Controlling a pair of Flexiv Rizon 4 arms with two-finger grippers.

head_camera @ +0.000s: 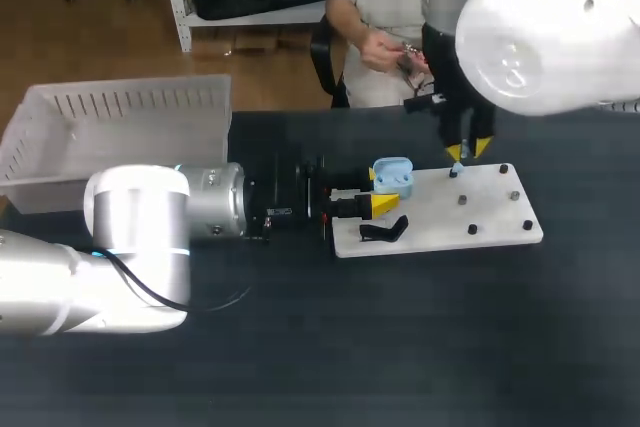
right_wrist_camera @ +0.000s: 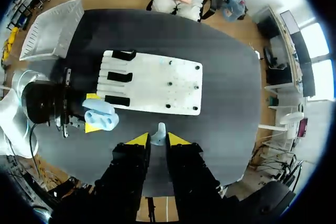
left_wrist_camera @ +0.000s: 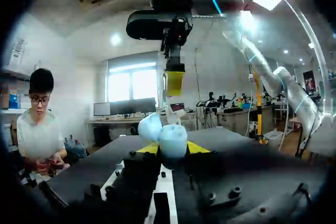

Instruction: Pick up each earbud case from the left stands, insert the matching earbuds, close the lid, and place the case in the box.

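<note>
- The case (head_camera: 392, 177) was plain light blue.
- The earbud (right_wrist_camera: 159, 134) was pale blue.
- The board (head_camera: 480, 217) was white, dotted with black pegs (head_camera: 472, 230).
- The stands (right_wrist_camera: 119, 76) were black.
- The table (head_camera: 400, 347) was black.
- The box (head_camera: 60, 162) was translucent white with slotted walls.
- The left gripper (head_camera: 380, 190) and right gripper (head_camera: 468, 150) had yellow tips.

case (left_wrist_camera: 164, 136) blurred in left wrist, covers most of left jaws | earbud (head_camera: 455, 171) too small in head for shape | left arm (head_camera: 130, 247) cut off by edge, hides worktop (head_camera: 420, 347) beneath | right arm (head_camera: 530, 42) blurred, cut off
</note>
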